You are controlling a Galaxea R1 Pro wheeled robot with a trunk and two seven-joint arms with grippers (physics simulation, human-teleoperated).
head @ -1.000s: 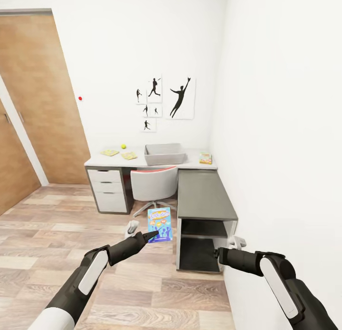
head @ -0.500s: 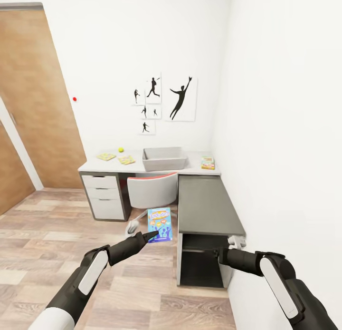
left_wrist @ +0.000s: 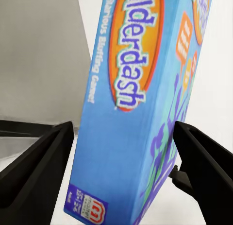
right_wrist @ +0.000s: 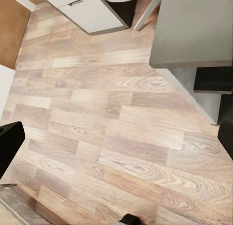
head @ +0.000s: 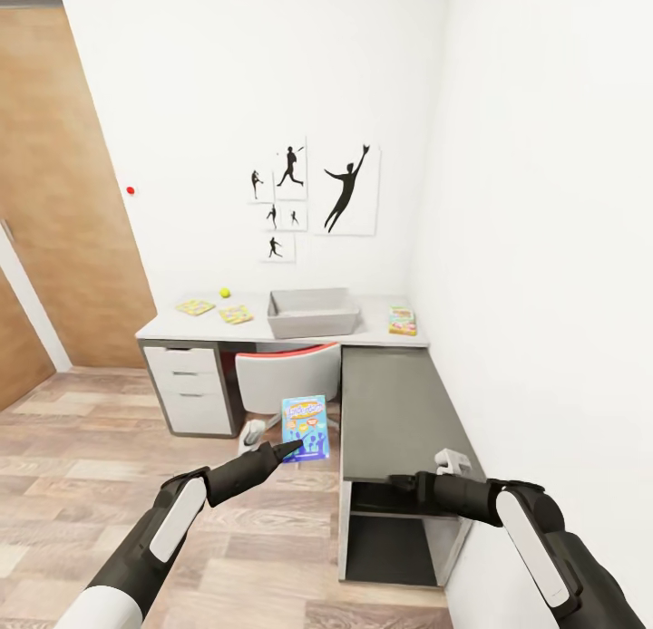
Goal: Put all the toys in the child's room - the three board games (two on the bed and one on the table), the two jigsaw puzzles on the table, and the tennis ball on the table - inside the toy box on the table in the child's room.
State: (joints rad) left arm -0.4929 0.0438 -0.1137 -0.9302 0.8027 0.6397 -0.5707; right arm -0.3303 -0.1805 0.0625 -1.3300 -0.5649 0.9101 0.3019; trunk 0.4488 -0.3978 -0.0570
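- The left gripper (head: 292, 447) is clenched on the blue board game (head: 305, 428), holding it upright in the air in front of the robot, above the wooden floor (head: 82, 466) and short of the desk.
- In the left wrist view the blue board game (left_wrist: 136, 103) sits between the two dark fingers (left_wrist: 36, 166), its printed face reading "Balderdash".
- The right gripper (head: 451, 461) hangs at the near end of the dark grey section (head: 390, 411) of the L-shaped desk; in the right wrist view its fingers (right_wrist: 9, 140) stand wide apart with nothing but floor between them, so it is released.
- The toy box (head: 313, 313), a light grey bin, stands on the pale tabletop (head: 172, 324) against the far wall, roughly in the middle of it.
- Two jigsaw puzzles lie flat to the left of the toy box: one (head: 195, 307) farther left, the other (head: 236, 314) nearer the box, apart from each other.
- The tennis ball (head: 224, 293) rests on the tabletop behind and between the two puzzles, near the wall.
- A yellow-green-red board game (head: 402, 321) lies flat at the right end of the tabletop, beside the right wall and well apart from the toy box.
- A grey chair (head: 287, 375) with a red edge is tucked under the desk below the toy box, next to a white drawer unit (head: 192, 389).
- Black silhouette posters (head: 317, 194) hang on the wall above the desk, and a wooden door (head: 63, 203) stands at the left.
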